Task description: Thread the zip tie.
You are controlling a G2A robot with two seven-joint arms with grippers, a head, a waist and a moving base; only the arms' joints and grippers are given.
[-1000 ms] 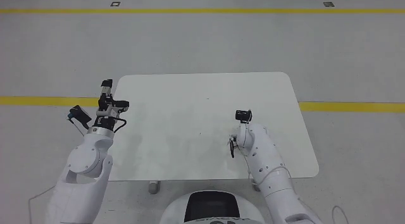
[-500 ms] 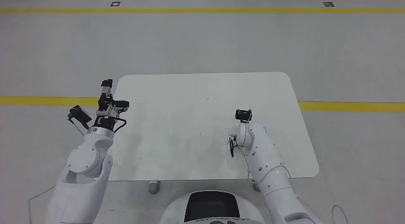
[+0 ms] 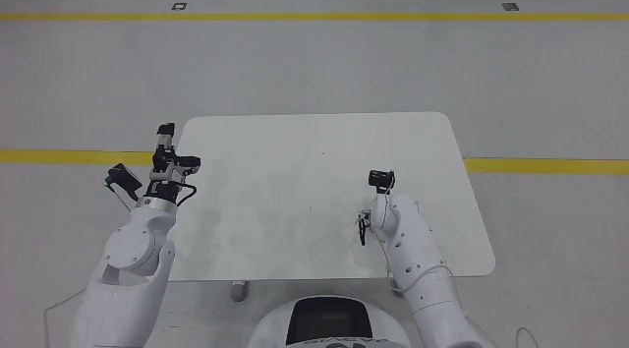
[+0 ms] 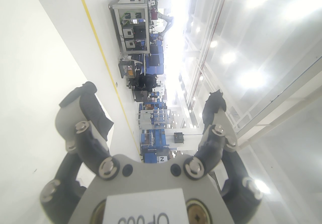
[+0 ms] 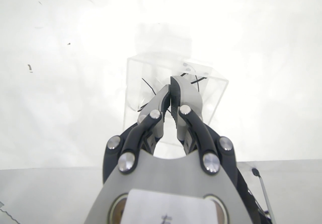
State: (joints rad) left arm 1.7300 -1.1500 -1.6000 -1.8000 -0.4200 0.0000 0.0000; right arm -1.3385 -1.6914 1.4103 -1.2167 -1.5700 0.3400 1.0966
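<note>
Grey-white shop floor with yellow stripes crossing it, and a white rounded-corner table in the middle of my top view. My left arm sits bent at the table's left edge, forearm angled away from the body, and the left gripper hangs just at that edge. My right arm is folded in over the right front part of the table, wrist tipped down, with the right gripper pointing at the tabletop.

On to the left wrist view. The left gripper is turned outward to the hall, with racks of equipment and ceiling lights beyond it. Its two black fingers stand wide apart with nothing between them.

Right wrist view now. The white tabletop lies below, and a small clear plastic box stands on it. The right gripper points straight down at the box, its tips at or inside the box's opening. Thin black zip ties lie crossed inside the box, right beside the tips. The two fingers are pressed together. Whether a tie is pinched between them, I cannot tell.
</note>
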